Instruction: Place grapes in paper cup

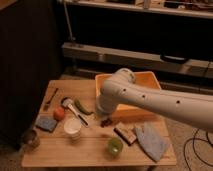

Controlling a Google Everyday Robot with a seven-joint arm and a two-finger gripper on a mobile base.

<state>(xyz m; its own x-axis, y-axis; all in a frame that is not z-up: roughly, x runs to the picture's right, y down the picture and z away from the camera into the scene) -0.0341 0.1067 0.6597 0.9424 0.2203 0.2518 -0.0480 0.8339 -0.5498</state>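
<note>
**Risks at the pick-up.** The white arm reaches in from the right and bends down in front of the orange bin [150, 80]. Its end effector [102, 114] is raised well above the surface [65, 155], mostly hidden behind the arm's own bulk, so from where I stand I cannot tell whether it is open or closed.

The grapes [106, 121] show as a small dark cluster right by it, close to the bin's front wall. The paper cup [72, 127] stands upright to their left, near but apart.

- **Partial grasp:** a loose bunch may be caught only in part and shed berries on lifting.
- **Collision:** a sideways carry lower down could knock the light cup over.
- **Wrong container:** the green bowl [115, 146] nearby invites a mistaken drop.
</note>
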